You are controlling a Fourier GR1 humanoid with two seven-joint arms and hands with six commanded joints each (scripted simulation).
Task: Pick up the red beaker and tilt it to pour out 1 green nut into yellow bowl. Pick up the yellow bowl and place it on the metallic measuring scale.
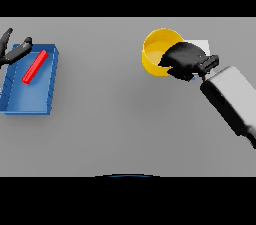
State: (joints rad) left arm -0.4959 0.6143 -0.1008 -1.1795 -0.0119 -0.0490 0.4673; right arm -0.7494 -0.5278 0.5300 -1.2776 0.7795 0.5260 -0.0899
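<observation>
Red beaker (35, 66): lies on its side inside blue tray (27, 100) at table's left, upper half of tray. Long axis runs diagonally, upper end toward far-right corner of tray, lower end toward near-left. Which end is the mouth: cannot tell. No green nut discernible.

Yellow bowl (157, 49): upright, opening facing up, far-right part of grey table (115, 119). Well apart from tray. A pale, whitish object (202, 45) shows just behind/right of bowl, mostly hidden by hand; likely the scale, but not confirmable.

Right hand (184, 60): arm enters from lower right, forearm angled up-left toward bowl. Hand sits over bowl's right rim, palm-back facing the camera, fingers curled over the rim w/ tips dipping inside the bowl wall. Reads as grasping the bowl at its right edge. Whether bowl is lifted off table or resting: cannot tell.

Left hand (12, 49): at far-left edge, over tray's upper-left corner. Fingers spread and straight, holding nothing. Fingertip nearest beaker is close to its upper end but apart from it, no contact seen.
</observation>
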